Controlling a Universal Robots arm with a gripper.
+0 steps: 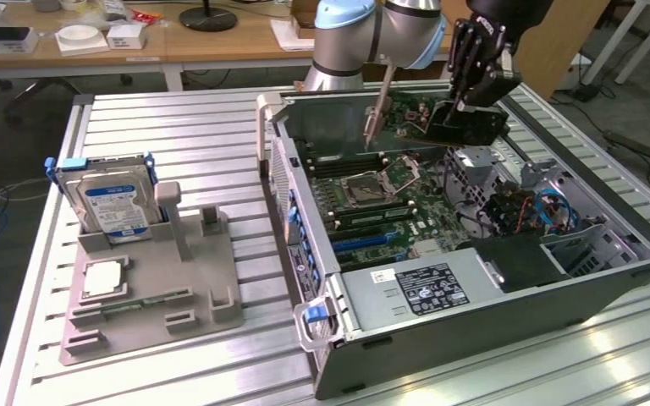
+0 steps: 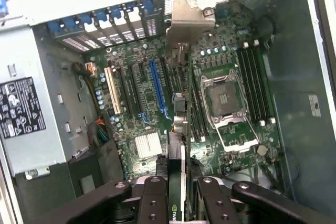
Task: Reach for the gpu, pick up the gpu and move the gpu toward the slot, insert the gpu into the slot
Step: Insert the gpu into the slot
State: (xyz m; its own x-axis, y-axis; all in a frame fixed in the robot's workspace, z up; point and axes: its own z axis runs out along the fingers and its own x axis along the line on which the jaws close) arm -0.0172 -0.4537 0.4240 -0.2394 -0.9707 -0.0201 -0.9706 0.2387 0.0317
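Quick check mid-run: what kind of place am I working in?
Probably a robotics lab or workshop: an open computer case on a slotted aluminium table, a grey parts fixture holding a hard drive, cluttered wooden desks behind.

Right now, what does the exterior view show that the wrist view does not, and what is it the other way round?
Exterior view: the grey rack with a hard drive standing in it, at that view's left of the computer case, and the arm above. Wrist view: a cream slot and a silver heatsink inside the case. Both: the hand shut on the graphics card, held above the open case, the processor socket and the labelled power supply.
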